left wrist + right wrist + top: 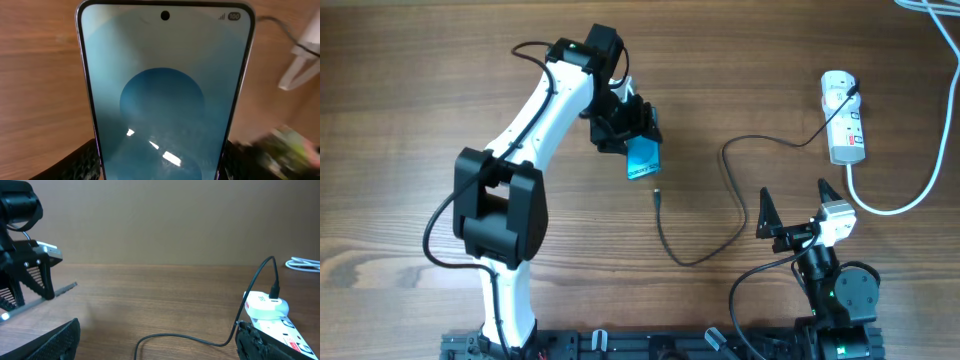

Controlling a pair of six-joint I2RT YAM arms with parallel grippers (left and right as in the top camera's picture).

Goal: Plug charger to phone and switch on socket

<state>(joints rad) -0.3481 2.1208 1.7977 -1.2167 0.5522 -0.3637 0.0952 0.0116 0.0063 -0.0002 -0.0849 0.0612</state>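
My left gripper (pixel 623 122) is shut on the phone (pixel 644 158), whose turquoise screen fills the left wrist view (pixel 162 90); the fingers (pixel 160 162) press its two long edges. The right wrist view shows the phone (pixel 60 289) edge-on, tilted, off the table. The charger's black cable (pixel 740 200) runs from the socket (pixel 843 118) in loops to its connector (pixel 657 196), which lies on the table just below the phone. My right gripper (pixel 794 200) is open and empty, with the cable (pixel 190 339) on the table beyond its fingers (pixel 157 340) and the socket (pixel 270 307) to its right.
The socket's thick white cord (pixel 910 205) curves along the right edge of the table and also shows far right in the right wrist view (pixel 305 264). The tabletop (pixel 400 120) is wood.
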